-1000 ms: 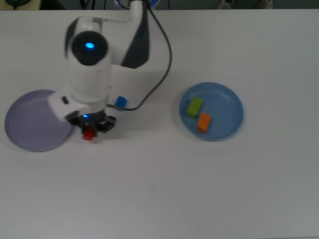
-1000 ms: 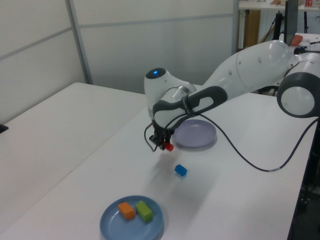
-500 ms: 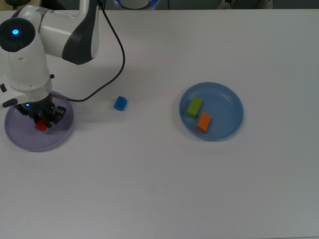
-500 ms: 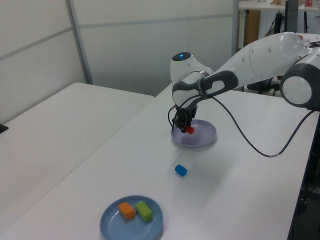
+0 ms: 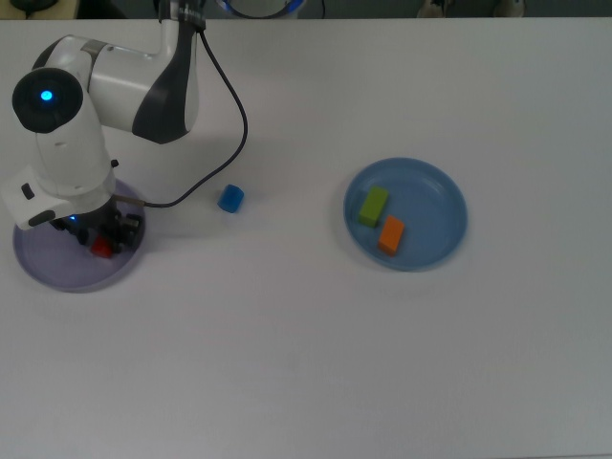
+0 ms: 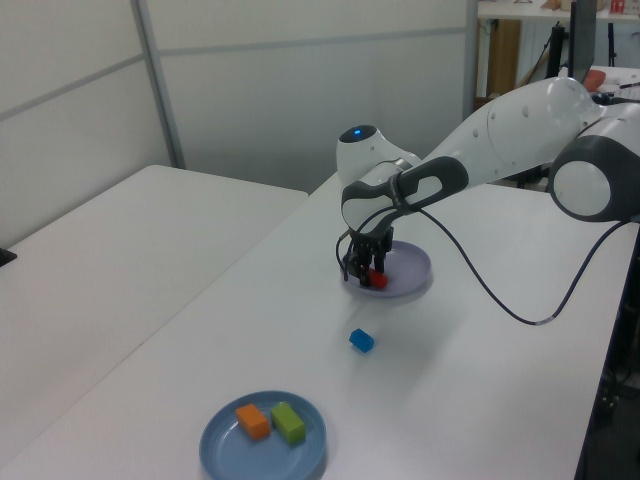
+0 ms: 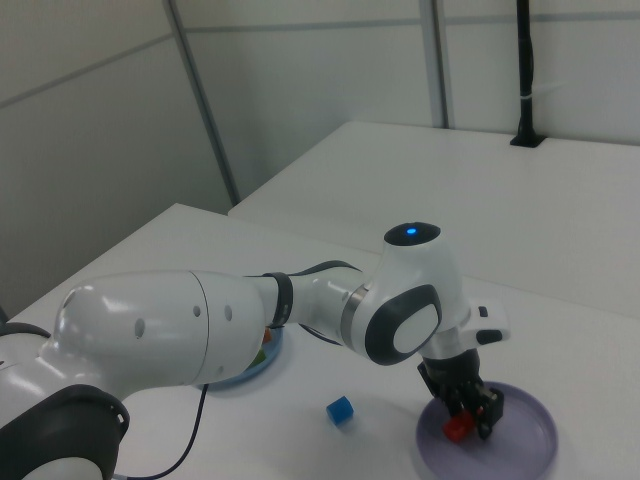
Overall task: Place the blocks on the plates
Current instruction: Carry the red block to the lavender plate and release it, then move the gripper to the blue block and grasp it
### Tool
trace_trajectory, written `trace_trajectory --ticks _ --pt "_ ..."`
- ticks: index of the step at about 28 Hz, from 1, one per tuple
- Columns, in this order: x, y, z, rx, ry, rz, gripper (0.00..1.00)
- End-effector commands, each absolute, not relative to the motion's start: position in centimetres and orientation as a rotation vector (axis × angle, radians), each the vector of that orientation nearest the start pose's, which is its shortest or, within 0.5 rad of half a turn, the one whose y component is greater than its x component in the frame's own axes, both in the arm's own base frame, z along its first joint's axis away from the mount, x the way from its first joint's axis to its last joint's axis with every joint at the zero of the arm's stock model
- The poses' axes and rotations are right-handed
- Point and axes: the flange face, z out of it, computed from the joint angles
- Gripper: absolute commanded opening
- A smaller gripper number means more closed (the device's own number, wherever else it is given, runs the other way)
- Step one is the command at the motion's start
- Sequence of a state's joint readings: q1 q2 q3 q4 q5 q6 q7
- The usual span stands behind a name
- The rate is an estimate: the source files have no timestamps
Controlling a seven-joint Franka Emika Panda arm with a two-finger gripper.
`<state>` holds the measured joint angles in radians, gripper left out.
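Lowering the red cylinder [image 5: 99, 249] onto the lavender plate [image 5: 57, 271], the gripper [image 5: 98, 240] was down low inside the plate's rim, its fingers opening around the block. To finish the step well, the fingers probably needed to part only once the cylinder sat flat on the plate, then lift straight up so it would not roll toward the rim. The blue block [image 5: 230, 198] lay on the bare table [image 5: 306, 363] between the two plates, nearer the lavender one, and seemed the last piece to collect. The green bar [image 5: 373, 206] and orange block [image 5: 391, 234] rested side by side in the blue plate [image 5: 442, 186], toward the top view's right. The table was plain white; pale panelled walls stood behind it, and a second white table adjoined.
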<state>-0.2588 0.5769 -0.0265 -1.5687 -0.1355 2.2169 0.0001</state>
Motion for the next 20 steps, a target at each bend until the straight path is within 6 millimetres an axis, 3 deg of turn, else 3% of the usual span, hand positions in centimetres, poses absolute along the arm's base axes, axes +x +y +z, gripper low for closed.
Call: trace_trajectory --ticks 1,3,8,9,12,15,20 --pt "67.6 -20.2 33.9 -3.203 0.372 -0.166 0.96" --pt "67.5 -19.6 35.4 -3.181 0.385 -0.188 1.0" --pt "66.9 -17.9 36.6 -3.157 0.393 -0.122 1.0" --pt "66.8 -16.2 37.1 -3.152 0.366 -0.068 1.0" --pt "66.2 -13.5 37.1 -3.148 0.336 0.013 1.0" --pt "65.0 -9.9 35.8 -3.151 0.265 0.082 1.0" --pt "63.8 -6.3 35.0 -3.152 0.213 0.129 1.0"
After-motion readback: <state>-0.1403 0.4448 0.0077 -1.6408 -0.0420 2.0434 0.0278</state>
